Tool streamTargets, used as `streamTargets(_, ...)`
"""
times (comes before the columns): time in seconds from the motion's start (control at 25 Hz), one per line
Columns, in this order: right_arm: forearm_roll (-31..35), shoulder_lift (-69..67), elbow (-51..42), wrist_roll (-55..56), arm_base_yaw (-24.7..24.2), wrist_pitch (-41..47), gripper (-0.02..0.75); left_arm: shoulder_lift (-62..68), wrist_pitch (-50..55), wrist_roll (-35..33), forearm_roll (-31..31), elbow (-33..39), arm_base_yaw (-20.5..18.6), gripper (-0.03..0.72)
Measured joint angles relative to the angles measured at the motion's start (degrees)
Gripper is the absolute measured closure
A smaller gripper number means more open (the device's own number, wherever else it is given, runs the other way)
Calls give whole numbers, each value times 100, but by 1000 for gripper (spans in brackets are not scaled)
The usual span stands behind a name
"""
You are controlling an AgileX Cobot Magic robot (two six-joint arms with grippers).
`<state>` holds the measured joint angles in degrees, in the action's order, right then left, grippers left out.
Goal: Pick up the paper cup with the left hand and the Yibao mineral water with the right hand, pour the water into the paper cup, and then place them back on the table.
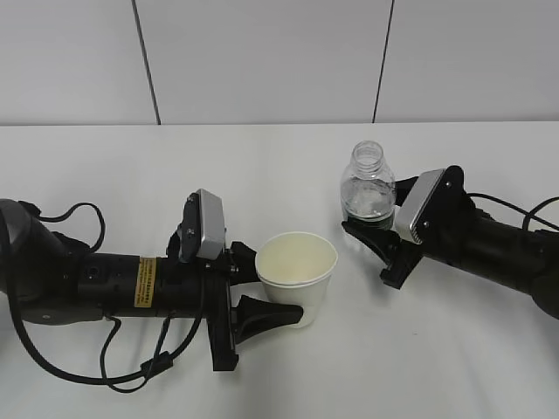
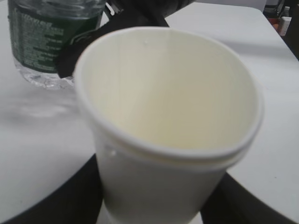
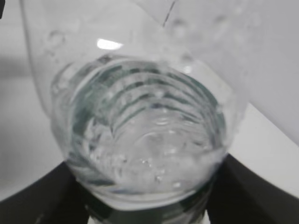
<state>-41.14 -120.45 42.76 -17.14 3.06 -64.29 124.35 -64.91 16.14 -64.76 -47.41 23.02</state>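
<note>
With my left hand (image 1: pixel 262 297) closed around the paper cup (image 1: pixel 297 272), its mouth faces up for pouring. My right hand (image 1: pixel 371 231) grips the uncapped Yibao mineral water (image 1: pixel 367 188) upright just above the worktop (image 1: pixel 279 148).

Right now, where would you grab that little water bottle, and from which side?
Around the labelled middle of the Yibao mineral water, coming in level from the right, as the right hand does. It is upright and uncapped, so a side grip on the straight body likely avoids tipping or blocking the mouth.
</note>
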Motion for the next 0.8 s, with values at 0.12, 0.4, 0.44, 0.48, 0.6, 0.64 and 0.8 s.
streamTargets(0.12, 76, 47, 0, -70, 0, 0, 272, -2, -23, 0, -5, 0, 0, 276)
streamTargets(0.4, 57, 56, 269, -150, 0, 0, 272, -2, -30, 2, -5, 0, 38, 276)
streamTargets(0.44, 35, 56, 322, -159, 0, 0, 272, -2, -30, 2, -5, 0, 69, 276)
streamTargets(0.48, -24, 56, 370, -173, 0, 0, 272, -2, -30, -11, -5, 0, 110, 276)
streamTargets(0.6, -231, 56, 476, -209, 0, 0, 272, -2, -30, -37, -19, -49, 211, 277)
streamTargets(0.64, -311, 56, 509, -219, 0, 0, 272, -2, -45, -41, -19, -73, 226, 277)
streamTargets(0.8, -434, 59, 547, -523, 0, 0, 272, -2, -58, -56, 85, -111, 226, 277)
